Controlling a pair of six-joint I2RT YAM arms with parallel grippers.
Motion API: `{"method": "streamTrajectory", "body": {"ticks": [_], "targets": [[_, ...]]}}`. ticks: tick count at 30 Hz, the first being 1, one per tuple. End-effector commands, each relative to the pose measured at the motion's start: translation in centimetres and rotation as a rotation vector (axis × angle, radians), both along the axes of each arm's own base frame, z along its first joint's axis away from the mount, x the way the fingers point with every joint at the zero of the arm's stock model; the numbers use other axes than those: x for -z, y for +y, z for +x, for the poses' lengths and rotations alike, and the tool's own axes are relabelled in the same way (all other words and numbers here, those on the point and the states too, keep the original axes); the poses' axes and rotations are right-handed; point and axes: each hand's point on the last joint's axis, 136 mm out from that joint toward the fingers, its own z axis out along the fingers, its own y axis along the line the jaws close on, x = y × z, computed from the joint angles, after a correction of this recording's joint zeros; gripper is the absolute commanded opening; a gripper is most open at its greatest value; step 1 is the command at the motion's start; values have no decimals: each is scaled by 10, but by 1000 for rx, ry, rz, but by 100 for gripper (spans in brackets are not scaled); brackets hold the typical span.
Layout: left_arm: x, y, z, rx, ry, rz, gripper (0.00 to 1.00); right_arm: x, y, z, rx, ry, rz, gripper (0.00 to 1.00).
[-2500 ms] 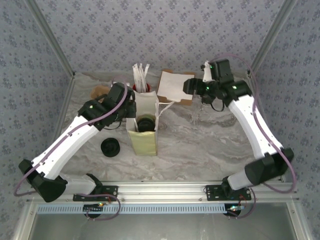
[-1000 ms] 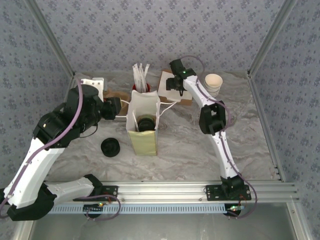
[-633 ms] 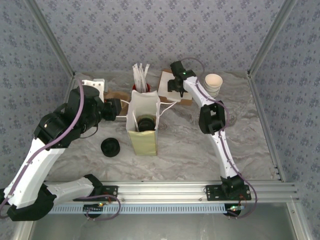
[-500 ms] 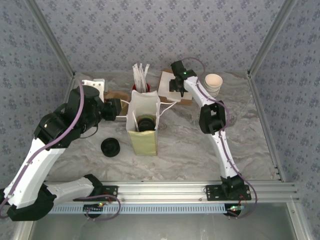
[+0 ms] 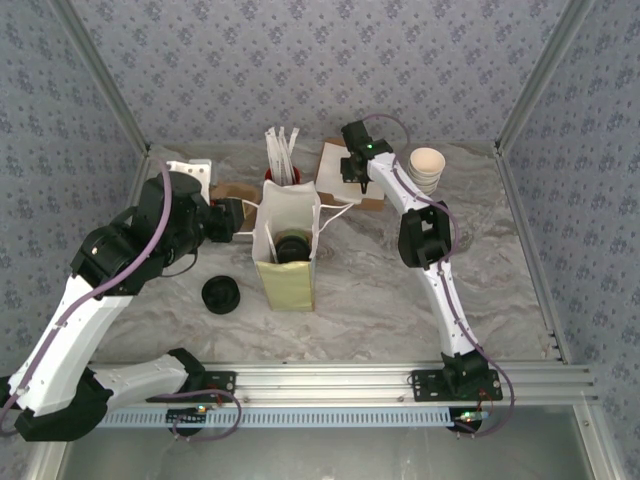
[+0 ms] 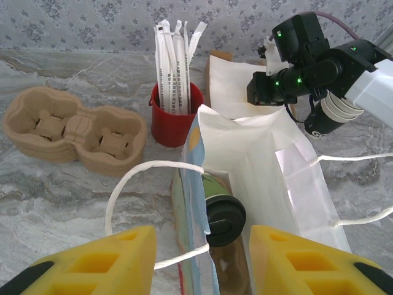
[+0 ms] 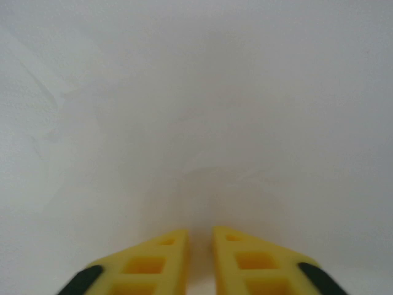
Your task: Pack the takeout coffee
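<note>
Takeout coffee [image 6: 222,212] seen lidded inside paper bag [image 6: 270,147], left gripper [image 6: 199,264] jaws part open astride bag edge, right gripper [image 7: 201,249] jaws resolved by its wrist view, nearly closed against white sheet [image 7: 196,92].

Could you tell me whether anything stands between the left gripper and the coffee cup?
Yes: the paper bag, with its near wall and string handle, lies between the left gripper and the cup, which sits inside the bag.
</note>
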Motion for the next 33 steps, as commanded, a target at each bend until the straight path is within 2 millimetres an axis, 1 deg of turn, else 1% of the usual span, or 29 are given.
{"method": "streamTrajectory", "body": {"ticks": [1, 3, 5, 7, 8, 9, 11, 12, 13, 16, 19, 22, 33], "targets": [[-3, 0, -2, 13, -11, -2, 45, -23, 5, 7, -8, -52, 24, 13], [-3, 0, -2, 13, -12, -3, 45, -26, 6, 7, -11, -59, 32, 8], [-3, 0, -2, 14, -11, 0, 45, -29, 7, 8, -12, -64, 39, 1], [-2, 1, -2, 13, -11, 1, 45, -31, 9, 8, -18, -67, 51, 0], [-1, 1, -2, 12, -9, 3, 45, -32, 10, 8, -20, -68, 54, 4], [-1, 2, -2, 9, -10, 5, 45, -32, 11, 7, -19, -66, 59, 12], [0, 1, -2, 10, -7, 6, 45, -32, 13, 7, -23, -65, 68, 36], [0, 1, -2, 10, -7, 6, 45, -32, 15, 6, -26, -64, 64, 45], [0, 1, -2, 10, -6, 7, 45, -30, 16, 6, -28, -64, 56, 50], [0, 0, -1, 12, -7, 4, 45, -23, 15, 6, -26, -59, 38, 55], [-2, 0, -2, 14, -10, 3, 45, -16, 11, 6, -13, -50, 22, 57], [-1, 1, -2, 14, -9, 5, 45, -12, 10, 6, -10, -44, 11, 57], [-4, -1, -2, 22, -17, 0, 45, 13, 5, 1, -2, 3, -15, 53]]}}
